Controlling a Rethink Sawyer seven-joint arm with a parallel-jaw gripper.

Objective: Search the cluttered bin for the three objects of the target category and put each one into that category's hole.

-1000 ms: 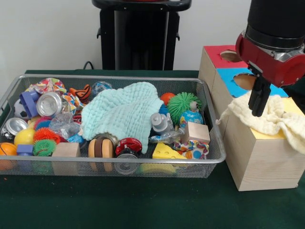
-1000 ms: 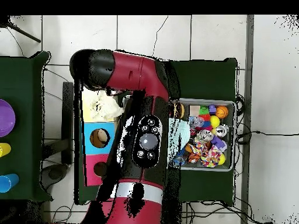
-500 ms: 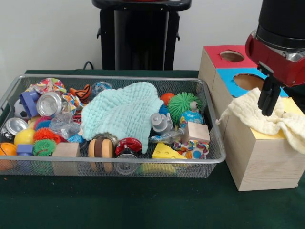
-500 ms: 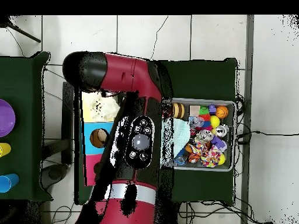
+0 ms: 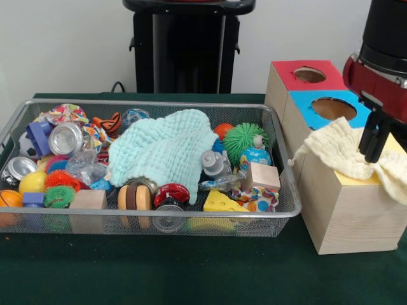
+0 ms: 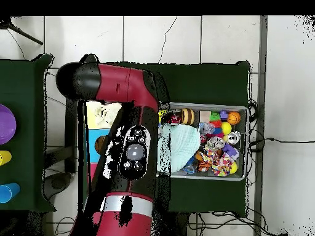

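A cream cloth (image 5: 337,152) lies draped over the yellow-topped wooden box (image 5: 346,210) at the right, hiding its hole. My gripper (image 5: 375,145) hangs at the cloth's right part, its tips low against the fabric; it is closed with nothing between them. The cloth lies slack, not lifted. In the overhead view the red arm (image 6: 132,153) covers the boxes and hides the gripper; a bit of the cream cloth (image 6: 106,114) shows beside it. A mint cloth (image 5: 162,152) lies in the middle of the wire bin (image 5: 146,219).
Behind the yellow box stand a blue-topped box (image 5: 305,109) and a red-topped box (image 5: 286,73), each with a round hole. The bin holds several balls, cans, wooden blocks, a green spiky ball (image 5: 245,138) and a cheese wedge (image 5: 219,202).
My gripper has moved a little to the right, from over the cloth's middle to its right part. The cream cloth stayed on the yellow box.
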